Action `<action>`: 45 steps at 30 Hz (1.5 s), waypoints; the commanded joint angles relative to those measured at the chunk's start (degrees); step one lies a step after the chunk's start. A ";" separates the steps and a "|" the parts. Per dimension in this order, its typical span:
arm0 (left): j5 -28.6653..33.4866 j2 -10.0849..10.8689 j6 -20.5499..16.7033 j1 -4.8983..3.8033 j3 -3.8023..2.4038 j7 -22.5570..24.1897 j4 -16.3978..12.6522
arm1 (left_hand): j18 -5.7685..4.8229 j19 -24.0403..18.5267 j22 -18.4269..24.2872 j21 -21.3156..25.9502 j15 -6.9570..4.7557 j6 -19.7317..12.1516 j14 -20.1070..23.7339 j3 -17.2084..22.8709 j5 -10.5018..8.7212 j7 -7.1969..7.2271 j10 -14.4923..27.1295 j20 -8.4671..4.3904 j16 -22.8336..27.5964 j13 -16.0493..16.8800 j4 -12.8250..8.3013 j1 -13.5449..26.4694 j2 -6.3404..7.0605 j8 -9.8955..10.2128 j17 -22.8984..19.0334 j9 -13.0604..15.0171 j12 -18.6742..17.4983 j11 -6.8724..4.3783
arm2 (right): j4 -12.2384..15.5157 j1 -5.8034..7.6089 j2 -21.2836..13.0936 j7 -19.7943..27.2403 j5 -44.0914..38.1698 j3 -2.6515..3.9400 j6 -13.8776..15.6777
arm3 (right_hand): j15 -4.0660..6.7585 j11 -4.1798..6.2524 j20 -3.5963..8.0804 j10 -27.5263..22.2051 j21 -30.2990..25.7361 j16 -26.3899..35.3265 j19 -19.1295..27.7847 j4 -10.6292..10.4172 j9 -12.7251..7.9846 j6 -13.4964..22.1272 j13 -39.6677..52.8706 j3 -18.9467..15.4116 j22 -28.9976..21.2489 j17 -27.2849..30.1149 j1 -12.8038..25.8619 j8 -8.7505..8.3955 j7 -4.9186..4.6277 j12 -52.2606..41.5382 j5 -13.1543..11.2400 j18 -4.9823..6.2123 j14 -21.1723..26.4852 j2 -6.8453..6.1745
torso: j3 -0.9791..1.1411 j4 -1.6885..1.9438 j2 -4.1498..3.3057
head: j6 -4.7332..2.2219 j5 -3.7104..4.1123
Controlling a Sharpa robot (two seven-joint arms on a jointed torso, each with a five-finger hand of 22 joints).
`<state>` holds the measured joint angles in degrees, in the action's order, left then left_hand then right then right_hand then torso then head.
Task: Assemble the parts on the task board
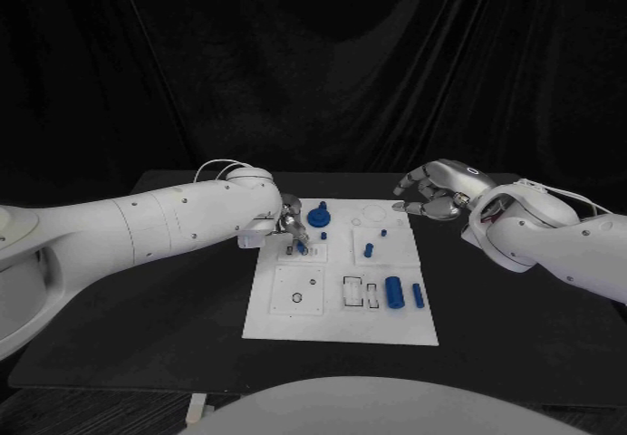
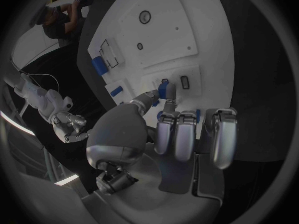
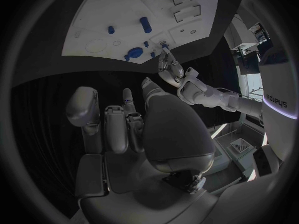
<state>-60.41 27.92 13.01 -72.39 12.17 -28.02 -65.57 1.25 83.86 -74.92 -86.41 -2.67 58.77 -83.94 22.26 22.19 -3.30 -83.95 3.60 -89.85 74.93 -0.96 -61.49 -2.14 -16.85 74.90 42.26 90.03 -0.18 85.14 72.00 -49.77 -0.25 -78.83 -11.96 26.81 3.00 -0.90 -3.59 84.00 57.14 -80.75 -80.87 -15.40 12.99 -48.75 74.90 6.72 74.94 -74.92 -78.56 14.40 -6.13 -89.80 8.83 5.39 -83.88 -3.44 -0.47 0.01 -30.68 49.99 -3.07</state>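
The white task board (image 1: 337,319) lies in the middle of the black table. My left hand (image 1: 289,220) is over the board's far left part and pinches a small blue peg (image 1: 301,243) between thumb and a finger, its lower end at the board; the left wrist view shows the same peg (image 2: 164,90) beside a small slot (image 2: 185,82). My right hand (image 1: 432,192) hovers above the board's far right corner, fingers apart, holding nothing. Loose blue parts on the board: a knob (image 1: 322,217), a pin (image 1: 369,249), and two cylinders (image 1: 395,293) at the near right.
Empty recesses (image 1: 299,298) mark the board's near left, with a round outline (image 1: 372,216) at the far right. The black table (image 1: 509,308) stretches around the board on both sides. In the right wrist view the board (image 3: 93,22) lies beyond my right fingers (image 3: 115,127).
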 commanded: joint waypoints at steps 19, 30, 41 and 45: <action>0.07 -0.15 -2.70 0.52 -0.02 -0.60 -0.21 | 0.56 0.42 -10.13 0.37 -0.55 -0.04 -6.06 3.97 -0.07 0.19 -6.05 -0.28 -0.15 15.07 -2.87 1.21 -0.10 0.41 15.10 0.35 -0.03 -0.49 | -0.15 -0.31 0.30 -1.59 -0.18 0.05 -0.41 | -0.44 -0.59 0.08 6.00 -0.37 0.31 0.43 0.32 -0.10 -0.12 15.10 -0.05 6.92 -5.49 0.06 0.21 -0.39 -0.20 0.17 0.65 -3.78 0.41 | -0.10 -0.16 -0.13 | 0.01 -0.22; 0.07 -0.13 -2.87 1.18 -0.02 -0.56 -0.43 | 0.62 0.25 -9.97 0.52 -0.56 0.01 -6.06 4.15 -0.03 0.20 -6.05 -0.29 -0.15 15.07 -2.75 1.49 -0.13 0.46 15.10 0.46 -0.03 -0.50 | -0.20 -0.35 0.37 -1.68 -0.18 0.05 -0.49 | -0.44 -0.59 0.08 6.00 -0.37 0.31 0.43 0.32 -0.10 -0.12 15.10 -0.05 6.92 -5.49 0.06 0.21 -0.39 -0.20 0.17 0.65 -3.78 0.41 | -0.06 -0.19 -0.03 | 0.01 -0.54; 0.07 -0.16 -2.81 1.54 -0.02 -0.44 -0.44 | 0.66 0.12 -9.85 0.63 -0.56 0.03 -6.06 4.36 0.04 0.22 -6.05 -0.30 -0.15 15.07 -2.69 1.67 -0.18 0.53 15.10 0.55 -0.03 -0.51 | -0.32 -0.42 0.47 -1.62 -0.18 0.05 -0.51 | -0.44 -0.59 0.08 6.00 -0.37 0.31 0.43 0.32 -0.10 -0.12 15.10 -0.05 6.92 -5.49 0.06 0.21 -0.39 -0.20 0.17 0.65 -3.78 0.41 | -0.06 -0.16 -0.06 | 0.01 -0.59; 0.07 -0.18 -2.70 1.61 -0.02 -0.43 -0.35 | 0.66 0.12 -9.85 0.63 -0.56 0.03 -6.06 4.36 0.04 0.22 -6.05 -0.30 -0.15 15.07 -2.69 1.67 -0.18 0.53 15.10 0.55 -0.03 -0.51 | -0.39 -0.45 0.52 -1.63 -0.18 0.05 -0.53 | -0.47 -0.62 0.05 6.00 -0.49 0.47 0.48 0.38 -0.12 -0.10 15.10 -0.06 6.89 -5.34 0.01 0.22 -0.41 -0.20 0.20 0.67 -3.73 0.44 | -0.08 -0.13 -0.04 | 0.01 -0.54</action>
<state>-60.42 27.86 10.09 -71.16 12.05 -28.70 -65.87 1.25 83.86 -74.91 -85.98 -2.87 58.76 -84.16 24.00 21.91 -3.29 -83.94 3.61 -89.85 74.93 -1.28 -59.75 -1.62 -16.66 74.93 42.89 90.03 -0.17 84.79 71.71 -49.27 -0.90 -78.83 -11.95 26.45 3.00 -1.31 -3.59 83.99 56.79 -80.47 -80.87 -15.40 12.95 -48.75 74.90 6.73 74.91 -74.91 -78.55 14.40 -6.13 -89.80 8.83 5.38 -83.88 -3.45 -0.53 -0.14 -30.72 49.99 -3.63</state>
